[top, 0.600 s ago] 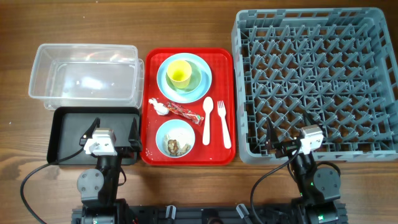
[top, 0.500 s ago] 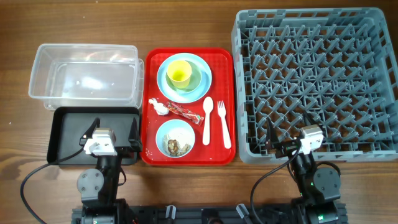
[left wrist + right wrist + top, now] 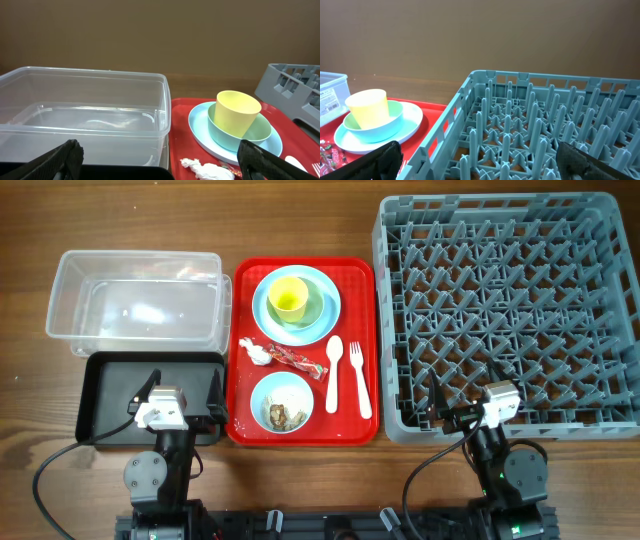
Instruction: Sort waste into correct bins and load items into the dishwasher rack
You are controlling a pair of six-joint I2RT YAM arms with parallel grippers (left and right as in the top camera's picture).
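On the red serving tray a yellow cup sits in a pale green bowl on a light blue plate. Below lie a white paper wad, a red wrapper, a white spoon and fork. A small blue bowl holds food scraps. The clear tub and black tray are left, the grey rack right. My left gripper is open over the black tray. My right gripper is open at the rack's near edge.
The wooden table shows around everything. The tub and black tray look empty, and the rack's pegs hold nothing. Both arm bases and their cables sit at the table's front edge.
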